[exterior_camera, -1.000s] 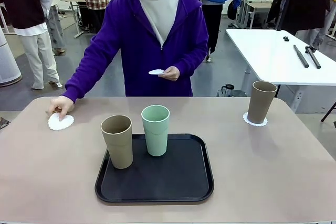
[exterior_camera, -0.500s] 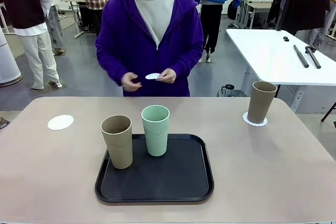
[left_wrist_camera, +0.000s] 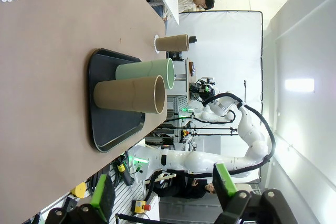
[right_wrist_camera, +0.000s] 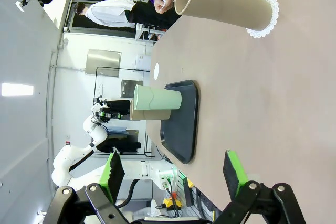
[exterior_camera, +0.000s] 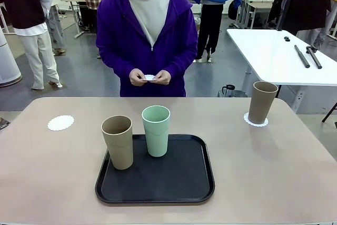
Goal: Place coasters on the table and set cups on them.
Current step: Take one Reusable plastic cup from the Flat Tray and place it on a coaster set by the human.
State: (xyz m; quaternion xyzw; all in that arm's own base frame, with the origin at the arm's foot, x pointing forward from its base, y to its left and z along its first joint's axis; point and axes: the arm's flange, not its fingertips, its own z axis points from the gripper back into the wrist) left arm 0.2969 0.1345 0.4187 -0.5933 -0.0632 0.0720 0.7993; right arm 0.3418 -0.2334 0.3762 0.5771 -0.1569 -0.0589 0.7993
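Tan tumbler (exterior_camera: 117, 142) and mint green tumbler (exterior_camera: 156, 130) stand on the black tray (exterior_camera: 184, 178). Right of it, a second tan tumbler (exterior_camera: 262, 101) sits on a doily (exterior_camera: 256, 123); left, a bare doily (exterior_camera: 61, 123). Beyond, the person's hands (exterior_camera: 160, 78) pinch a third doily (exterior_camera: 149, 77). Left gripper (left_wrist_camera: 161, 188) and right gripper (right_wrist_camera: 173, 171) gape empty.

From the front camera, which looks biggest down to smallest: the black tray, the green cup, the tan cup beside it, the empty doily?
1. black tray
2. tan cup and green cup: about alike; the tan one stands nearer the camera, so I won't rank them.
3. empty doily
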